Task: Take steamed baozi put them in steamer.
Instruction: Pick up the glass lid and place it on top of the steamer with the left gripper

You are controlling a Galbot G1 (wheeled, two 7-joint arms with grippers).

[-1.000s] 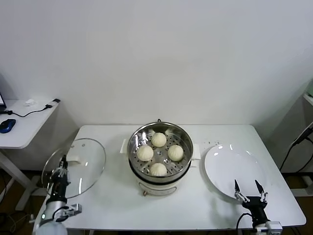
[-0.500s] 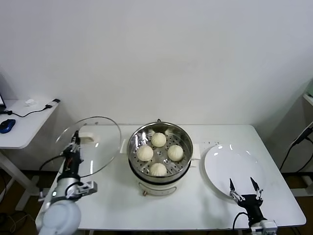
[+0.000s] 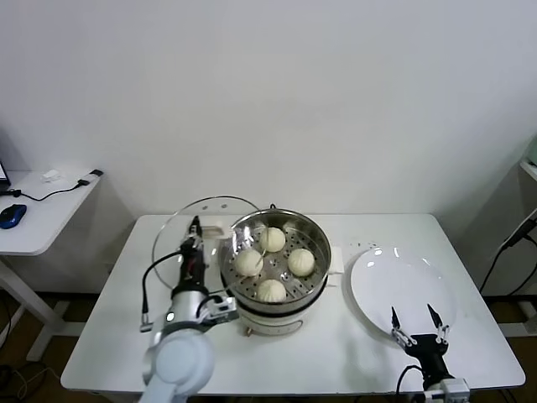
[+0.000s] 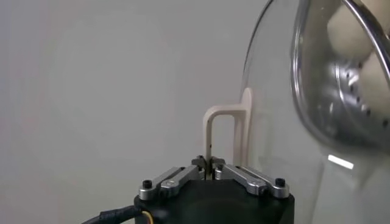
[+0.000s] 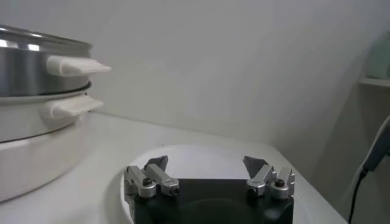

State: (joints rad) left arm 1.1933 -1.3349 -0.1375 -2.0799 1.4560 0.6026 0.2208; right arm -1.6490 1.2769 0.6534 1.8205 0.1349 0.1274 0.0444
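The steamer stands mid-table, a steel pot on a white base, and several cream-white steamed baozi lie on its perforated tray. My left gripper is shut on the white handle of a round glass lid. It holds the lid tilted on edge at the steamer's left rim. In the left wrist view the left gripper pinches the handle, and baozi show through the glass. My right gripper is open and holds nothing, over the near edge of the white plate.
The flat white plate lies bare to the right of the steamer. A side desk with a mouse and cable stands off to the left. The table's front edge runs just below both arms.
My left arm has carried the glass lid from the table's left edge rightward, up to the steamer's left rim. The right gripper has shifted only slightly, still open.
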